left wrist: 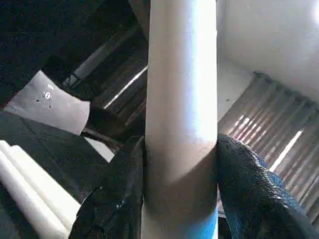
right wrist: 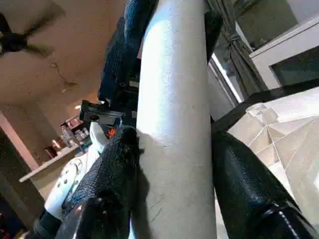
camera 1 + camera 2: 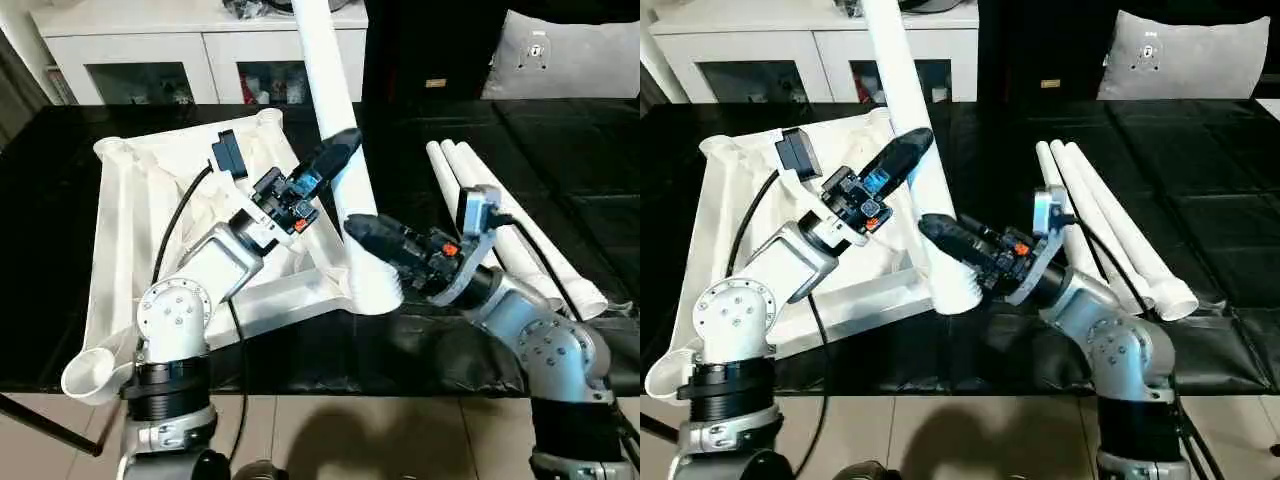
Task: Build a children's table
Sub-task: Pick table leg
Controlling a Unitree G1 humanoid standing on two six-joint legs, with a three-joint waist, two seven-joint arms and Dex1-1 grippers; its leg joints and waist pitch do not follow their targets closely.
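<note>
The white tabletop (image 3: 125,235) lies underside up on the black table, ribs showing. One white leg (image 3: 335,90) rises steeply from its near right corner and leans a little away from me. Whether its wide lower end (image 3: 375,290) sits in a socket I cannot tell. My left gripper (image 3: 345,150) is shut on the leg partway up, its black fingers (image 1: 112,199) pressed against both sides of the tube (image 1: 182,99). My right gripper (image 3: 362,235) is shut on the same leg (image 2: 174,124) lower down, close above the base, fingers (image 2: 244,179) flanking it.
Three more white legs (image 3: 520,235) lie side by side on the black table to the right. A white cabinet with glass doors (image 3: 200,50) stands behind the table, and a grey cushion (image 3: 570,55) is at the back right. The table's front edge runs just before my arms.
</note>
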